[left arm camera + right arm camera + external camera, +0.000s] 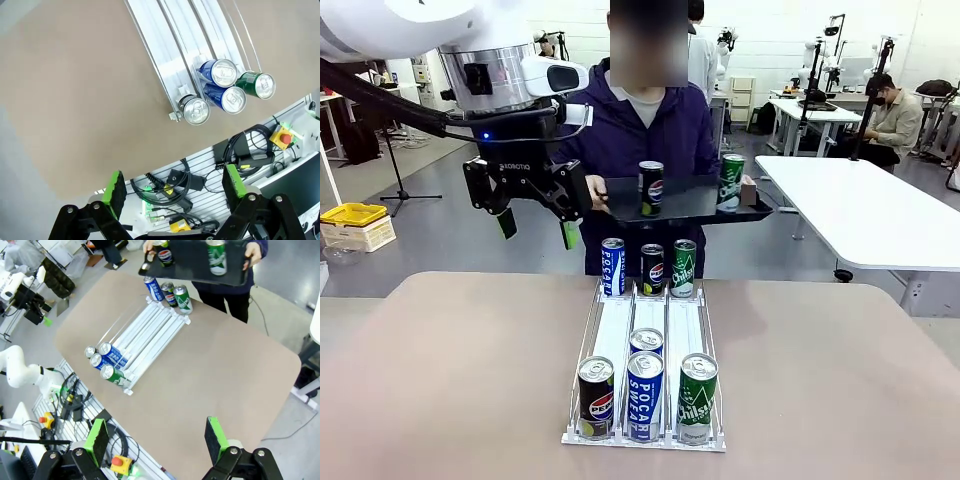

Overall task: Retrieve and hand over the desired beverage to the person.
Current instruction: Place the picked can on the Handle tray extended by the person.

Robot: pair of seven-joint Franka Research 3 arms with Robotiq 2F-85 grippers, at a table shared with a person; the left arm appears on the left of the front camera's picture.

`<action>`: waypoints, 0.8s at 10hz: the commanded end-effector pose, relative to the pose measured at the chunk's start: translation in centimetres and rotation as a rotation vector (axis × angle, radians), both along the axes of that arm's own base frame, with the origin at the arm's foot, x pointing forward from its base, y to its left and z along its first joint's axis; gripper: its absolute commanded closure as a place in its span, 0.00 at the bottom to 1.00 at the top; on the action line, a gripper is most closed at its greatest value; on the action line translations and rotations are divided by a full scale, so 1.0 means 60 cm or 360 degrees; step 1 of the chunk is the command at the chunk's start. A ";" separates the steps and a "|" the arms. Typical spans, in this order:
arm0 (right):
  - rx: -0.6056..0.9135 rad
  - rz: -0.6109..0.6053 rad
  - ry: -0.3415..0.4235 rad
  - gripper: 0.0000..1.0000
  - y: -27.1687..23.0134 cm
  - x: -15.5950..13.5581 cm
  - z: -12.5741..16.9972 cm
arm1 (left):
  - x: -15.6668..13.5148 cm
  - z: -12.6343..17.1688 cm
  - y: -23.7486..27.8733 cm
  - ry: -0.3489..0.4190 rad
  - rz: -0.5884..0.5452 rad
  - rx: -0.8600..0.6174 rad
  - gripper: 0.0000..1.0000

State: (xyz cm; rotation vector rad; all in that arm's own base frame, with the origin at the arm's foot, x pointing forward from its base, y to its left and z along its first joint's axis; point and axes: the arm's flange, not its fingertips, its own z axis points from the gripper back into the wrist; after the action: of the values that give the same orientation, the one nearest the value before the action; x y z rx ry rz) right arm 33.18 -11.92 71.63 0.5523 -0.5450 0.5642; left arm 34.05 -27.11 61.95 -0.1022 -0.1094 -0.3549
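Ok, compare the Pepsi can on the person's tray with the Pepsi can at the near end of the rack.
The Pepsi can on the tray stands on the black tray that the person holds above the table's far edge; the near Pepsi can stands in the rack's left lane on the table. The tray can shares its tray with one green can; the rack can stands beside a blue Pocari Sweat can. Both are upright, black, Pepsi-branded.

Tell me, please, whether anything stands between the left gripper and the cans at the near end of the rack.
Nothing visible does. The left gripper hangs open above the table's near left, and the air is clear down to the three near cans in the rack.
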 end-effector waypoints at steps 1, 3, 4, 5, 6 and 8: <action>0.0014 0.0012 -0.0022 0.00 0.000 0.001 0.001 | 0.002 0.006 0.000 -0.0009 0.0004 -0.0007 0.00; 0.0014 0.0012 -0.0022 0.00 0.000 0.001 0.001 | 0.002 0.006 0.000 -0.0009 0.0004 -0.0007 0.00; 0.0014 0.0012 -0.0022 0.00 0.000 0.001 0.001 | 0.002 0.006 0.000 -0.0009 0.0004 -0.0007 0.00; 0.0014 0.0012 -0.0022 0.00 0.000 0.001 0.001 | 0.002 0.006 0.000 -0.0009 0.0004 -0.0007 0.00; 0.0014 0.0012 -0.0022 0.00 0.000 0.001 0.001 | 0.002 0.006 0.000 -0.0009 0.0004 -0.0007 0.00; 0.0014 0.0012 -0.0022 0.00 0.000 0.001 0.001 | 0.002 0.006 0.000 -0.0009 0.0004 -0.0007 0.00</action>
State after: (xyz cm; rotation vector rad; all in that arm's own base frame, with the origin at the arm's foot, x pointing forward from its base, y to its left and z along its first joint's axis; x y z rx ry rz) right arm 33.18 -11.92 71.63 0.5523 -0.5450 0.5642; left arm 34.09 -27.09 62.09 -0.1022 -0.1126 -0.3536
